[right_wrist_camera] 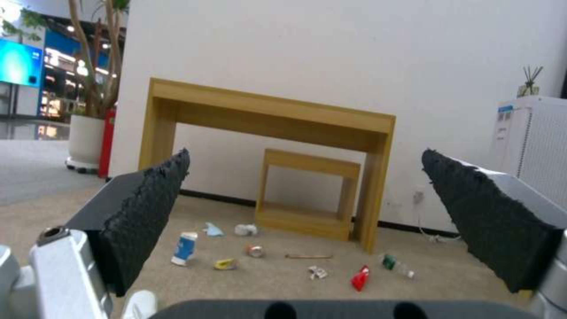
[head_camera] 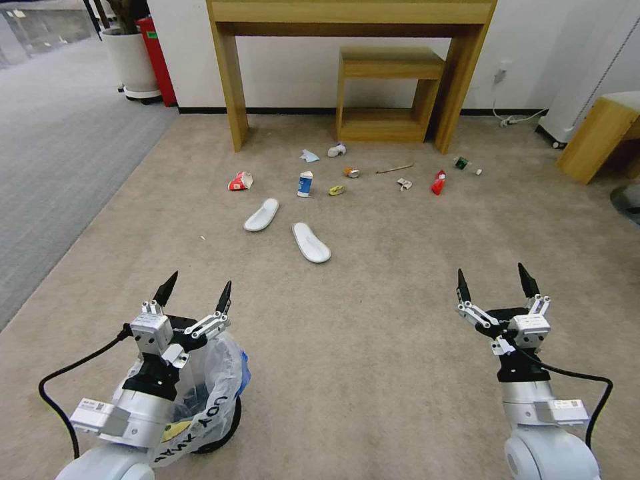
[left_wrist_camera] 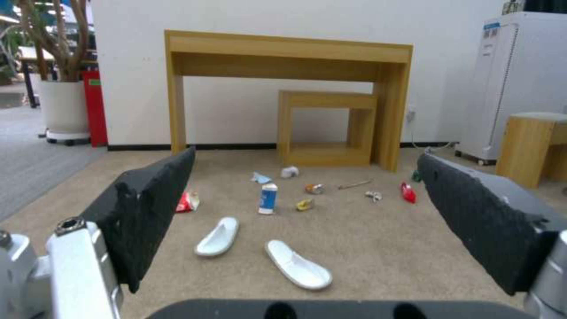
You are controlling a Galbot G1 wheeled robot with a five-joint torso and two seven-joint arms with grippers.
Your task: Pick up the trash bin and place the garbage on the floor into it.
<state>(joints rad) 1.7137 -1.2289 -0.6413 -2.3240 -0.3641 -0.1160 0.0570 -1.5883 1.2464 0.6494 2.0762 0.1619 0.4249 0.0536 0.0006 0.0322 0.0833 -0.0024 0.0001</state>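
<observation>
Two white slippers (head_camera: pixel 287 229) lie on the beige carpet floor (head_camera: pixel 373 320), nearest of the garbage, with the rest scattered beyond them toward the wooden desk (head_camera: pixel 353 60) at the far wall: a crushed red paper cup (head_camera: pixel 241 181) on the left, a blue-white carton (head_camera: pixel 305 184) standing upright, an orange can (head_camera: pixel 351 173), a wooden stick (head_camera: pixel 395 169), a red wrapper (head_camera: pixel 438 182) and a green-labelled bottle (head_camera: pixel 465 164) on the right. The trash bin (head_camera: pixel 207 400), black with a translucent lettered bag, stands on the floor at the near left, directly under the left arm. The left hand (head_camera: pixel 195 291) hovers above its far rim with fingers spread, holding nothing. The right hand (head_camera: pixel 494 280) hangs at the near right, well apart from the bin, fingers likewise spread and empty.
</observation>
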